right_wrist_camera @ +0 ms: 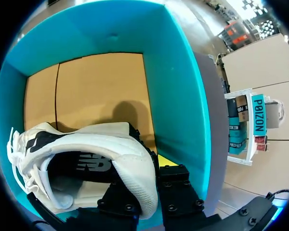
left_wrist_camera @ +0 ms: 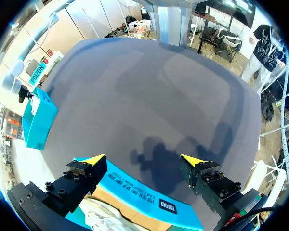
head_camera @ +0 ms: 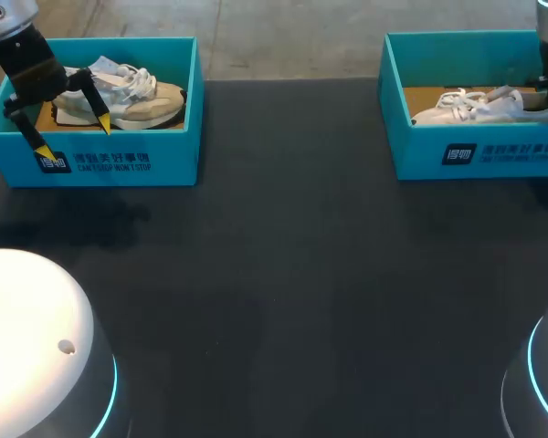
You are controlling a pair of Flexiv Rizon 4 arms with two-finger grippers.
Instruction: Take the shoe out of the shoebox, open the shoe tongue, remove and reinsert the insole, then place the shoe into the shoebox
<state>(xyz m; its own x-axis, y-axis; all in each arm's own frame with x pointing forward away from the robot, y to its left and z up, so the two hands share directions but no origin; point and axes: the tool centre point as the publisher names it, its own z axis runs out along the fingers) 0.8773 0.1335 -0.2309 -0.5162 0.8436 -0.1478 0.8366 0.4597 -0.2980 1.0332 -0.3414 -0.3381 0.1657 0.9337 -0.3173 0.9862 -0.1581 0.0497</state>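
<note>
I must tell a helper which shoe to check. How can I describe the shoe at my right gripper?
Look at the dark table, then at the teal shoebox in its far right corner. Inside lies the white shoe with white laces; the beige shoe sits in the left shoebox.

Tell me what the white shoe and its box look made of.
The white shoe looks like smooth matte leather or a synthetic, with a padded collar; which one is unclear. The shoebox seems to be cardboard: matte teal walls and a plain brown floor with a seam.
</note>
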